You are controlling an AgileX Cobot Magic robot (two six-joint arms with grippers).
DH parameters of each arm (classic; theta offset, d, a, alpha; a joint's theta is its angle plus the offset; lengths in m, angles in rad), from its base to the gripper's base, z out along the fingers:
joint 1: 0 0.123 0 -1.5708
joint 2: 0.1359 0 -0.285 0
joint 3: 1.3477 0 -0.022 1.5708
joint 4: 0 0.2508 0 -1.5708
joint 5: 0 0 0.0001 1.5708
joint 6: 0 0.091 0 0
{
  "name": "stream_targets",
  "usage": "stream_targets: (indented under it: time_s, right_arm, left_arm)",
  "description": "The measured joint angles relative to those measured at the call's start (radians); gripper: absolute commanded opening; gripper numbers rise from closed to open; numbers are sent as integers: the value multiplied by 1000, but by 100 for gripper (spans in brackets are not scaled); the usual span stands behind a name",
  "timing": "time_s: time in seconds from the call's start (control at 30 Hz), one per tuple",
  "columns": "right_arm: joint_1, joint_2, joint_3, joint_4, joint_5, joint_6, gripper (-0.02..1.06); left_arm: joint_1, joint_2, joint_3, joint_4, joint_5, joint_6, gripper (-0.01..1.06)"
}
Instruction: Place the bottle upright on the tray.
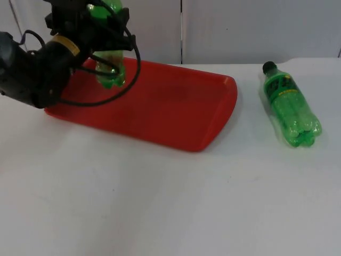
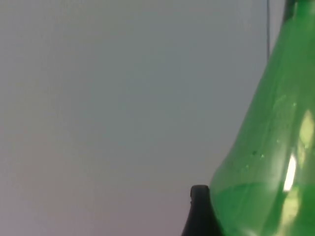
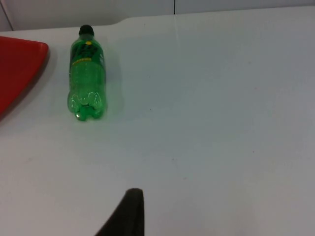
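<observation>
A green plastic bottle (image 1: 110,72) stands upright in my left gripper (image 1: 104,38), which is shut on its upper body over the far left corner of the red tray (image 1: 176,114). I cannot tell whether its base touches the tray's surface. In the left wrist view the bottle's shoulder (image 2: 268,167) rises beside a black fingertip (image 2: 199,209), with the grey wall behind. A second green bottle (image 1: 290,104) with a black cap lies on its side on the table right of the tray, also seen as the lying bottle (image 3: 86,73). My right gripper (image 3: 129,216) waits above the table, well short of it.
The tray's raised right rim (image 1: 230,101) curves up toward the lying bottle, and a corner of the tray (image 3: 19,69) shows beside it. White table top (image 1: 160,202) stretches in front of the tray. The grey partition wall (image 1: 240,26) closes the far edge.
</observation>
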Motion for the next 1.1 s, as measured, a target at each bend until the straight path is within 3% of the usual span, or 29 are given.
stream_targets:
  time_s: [0.93, 0.97, 1.1]
  right_arm:
    - [0, 0, 0, 0, 0, 0, 104]
    - [0, 0, 0, 0, 0, 0, 104]
    - [0, 0, 0, 0, 0, 0, 104]
  left_arm:
    - [0, 38, -4, 112, 36, -46, 1]
    - [0, 38, -6, 112, 39, -46, 2]
    - [0, 38, -6, 112, 40, -46, 36]
